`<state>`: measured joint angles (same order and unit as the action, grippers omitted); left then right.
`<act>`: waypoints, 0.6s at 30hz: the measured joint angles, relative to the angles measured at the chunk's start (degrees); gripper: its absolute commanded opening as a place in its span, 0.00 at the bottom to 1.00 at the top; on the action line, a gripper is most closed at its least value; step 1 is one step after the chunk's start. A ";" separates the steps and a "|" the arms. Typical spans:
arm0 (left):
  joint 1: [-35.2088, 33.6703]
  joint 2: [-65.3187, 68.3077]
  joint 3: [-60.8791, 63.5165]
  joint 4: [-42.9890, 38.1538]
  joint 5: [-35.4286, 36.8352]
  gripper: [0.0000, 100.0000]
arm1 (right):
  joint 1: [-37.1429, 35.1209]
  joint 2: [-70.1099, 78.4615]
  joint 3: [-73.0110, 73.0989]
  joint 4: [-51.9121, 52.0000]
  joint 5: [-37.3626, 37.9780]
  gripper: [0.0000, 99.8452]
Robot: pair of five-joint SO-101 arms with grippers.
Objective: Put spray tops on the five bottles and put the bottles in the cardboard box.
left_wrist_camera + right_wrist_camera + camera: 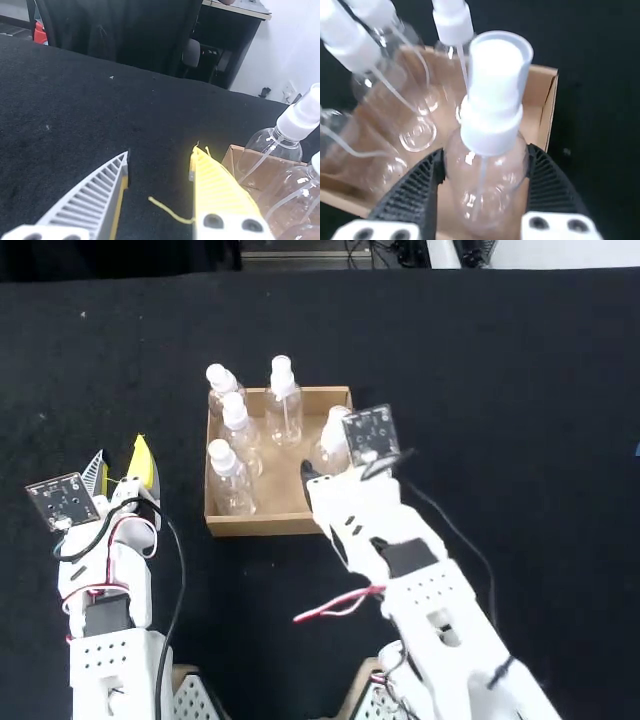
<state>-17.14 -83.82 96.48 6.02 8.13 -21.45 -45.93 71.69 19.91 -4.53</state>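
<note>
Two arms stand at the near edge of the black table (520, 390), with open cloth on either side of them and a loop of red and white wire (335, 605) hanging off the right arm. The left gripper (120, 466) sits well to the left of the cardboard box (255, 525). Its grey and yellow jaws are part open and hold nothing, with dark tabletop between them.

The box stands mid-table, just ahead of the right arm, with wide room to its left and right. The right gripper (485, 152) hangs over the box's near right corner, its black jaws clamped on the clear body of a held spray bottle (487, 175). This bottle is upright inside the right side of the box, white top on; whether its base touches the box floor cannot be told.

Four more clear bottles, each wearing a white spray top, stand upright in the box. A near-left bottle (232, 490) is by the left wall, with a second bottle (240, 430) just behind it. A far-left bottle (221, 392) is at the far left corner, and a far-middle bottle (285, 415) stands against the far wall. All four stand apart from the gripped one.

Past the box the table runs bare to its far edge, where a black office chair (125, 30) stands.
</note>
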 measured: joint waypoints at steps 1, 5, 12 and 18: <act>0.00 0.00 0.00 0.00 0.00 0.19 | -0.09 1.41 -0.53 0.00 0.00 0.15; 0.00 0.00 0.00 0.00 0.00 0.19 | 0.00 2.90 -1.05 0.00 0.00 0.15; 0.00 0.00 0.00 0.00 0.00 0.19 | 0.00 2.90 -1.05 0.00 0.00 0.16; 0.00 0.00 0.00 0.00 0.00 0.19 | 0.00 2.90 -1.05 0.00 0.00 0.26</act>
<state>-17.14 -83.82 96.48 6.02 8.13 -21.45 -43.03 70.64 19.91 -4.53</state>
